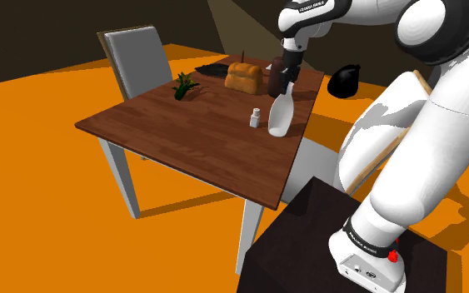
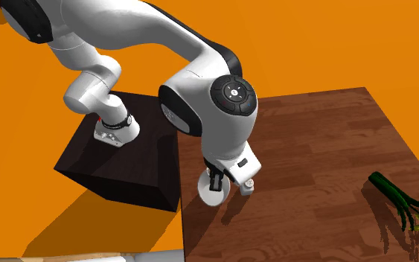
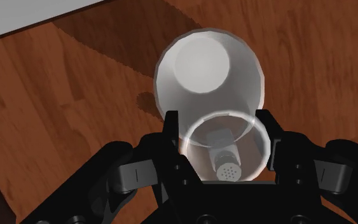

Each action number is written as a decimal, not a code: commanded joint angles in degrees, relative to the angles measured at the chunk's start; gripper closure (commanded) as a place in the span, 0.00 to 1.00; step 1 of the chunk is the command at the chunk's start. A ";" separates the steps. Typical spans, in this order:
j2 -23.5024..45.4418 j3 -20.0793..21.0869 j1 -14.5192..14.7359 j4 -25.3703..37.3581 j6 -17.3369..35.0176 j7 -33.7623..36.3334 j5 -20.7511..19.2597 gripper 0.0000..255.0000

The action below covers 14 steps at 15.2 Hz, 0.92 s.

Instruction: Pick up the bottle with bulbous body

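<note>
Shoulder view: black gripper (image 1: pixel 284 81) closed on the narrow neck of the white bulbous bottle (image 1: pixel 280 116), hung tilted below it over the wooden table (image 1: pixel 182 133) near its edge, just beside a small white shaker (image 1: pixel 256 118). Farther back, a bread loaf (image 1: pixel 244 76) and a green sprig (image 1: pixel 183 86); behind the table, a grey chair (image 1: pixel 141 58). Grasp done, by the look of it; lift apparently begun, base seemingly off the wood, though hard to confirm from here.

Second exterior view: seen from above past the arm, gripper (image 2: pixel 216 177) over the bottle (image 2: pixel 213 190), round body at the table's edge next to the dark stand (image 2: pixel 118 164), shaker (image 2: pixel 248 184) close alongside. Shadow thrown aside on the wood, hinting at a gap beneath. Probably left to do: raise higher, clear of the shaker.

Wrist view: fingers (image 3: pixel 173 124) partly closed, pressed on either side of the clear neck ring, bottle (image 3: pixel 203 70) swelling away toward the table (image 3: pixel 56 95). Neither wide open nor fully shut; gripping the bottle and nothing else.
</note>
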 commanded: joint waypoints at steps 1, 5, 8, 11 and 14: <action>0.02 0.01 0.00 -0.07 0.08 0.00 0.01 1.00; 0.06 0.00 -0.01 -0.03 0.08 -0.02 0.03 1.00; 0.01 0.01 0.01 -0.13 0.14 0.02 0.01 1.00; -0.25 0.01 0.02 1.87 -2.12 0.05 -0.08 1.00; -0.40 0.01 0.03 4.01 -4.40 0.04 -0.13 1.00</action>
